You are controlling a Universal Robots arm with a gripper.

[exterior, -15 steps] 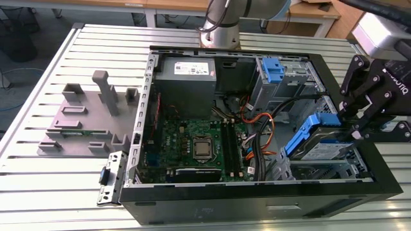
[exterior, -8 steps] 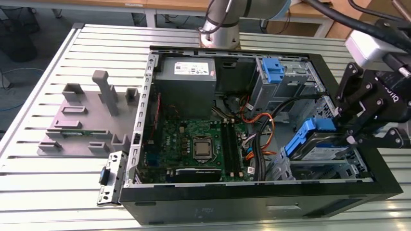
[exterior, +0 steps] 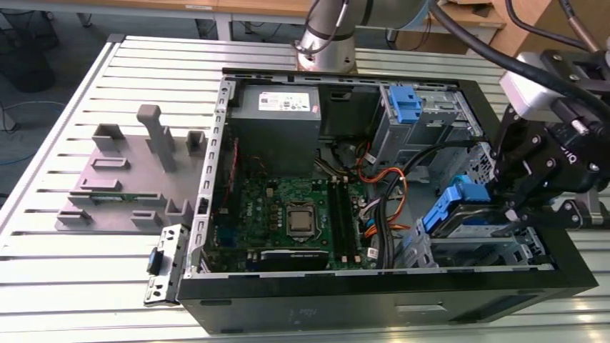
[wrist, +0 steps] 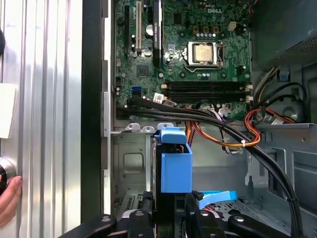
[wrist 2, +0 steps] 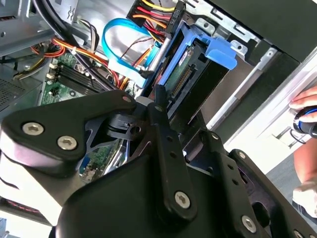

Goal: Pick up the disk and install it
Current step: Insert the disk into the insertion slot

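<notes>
The disk (exterior: 467, 218), a flat drive in a blue plastic bracket (exterior: 448, 207), stands tilted over the drive cage (exterior: 496, 246) in the open computer case's corner at the exterior view's lower right. My gripper (exterior: 515, 196) reaches down onto it from that side and is shut on the disk. In the first wrist view the disk is edge-on: the blue bracket (wrist: 176, 166) rises between my two black fingers (wrist: 194, 220), above the grey bay floor. In the second wrist view one finger (wrist 2: 161, 116) lies against the disk's connector edge (wrist 2: 185, 79), beside the blue tab (wrist 2: 222, 52).
The case holds a green motherboard (exterior: 296, 214), a grey power-supply box (exterior: 276, 118), a second blue latch (exterior: 405, 107) and bundled cables (wrist: 223, 129) close to the bay. A grey fixture (exterior: 124, 179) sits on the slatted table at the exterior view's left. A person's hand (wrist 2: 307, 116) rests outside the case.
</notes>
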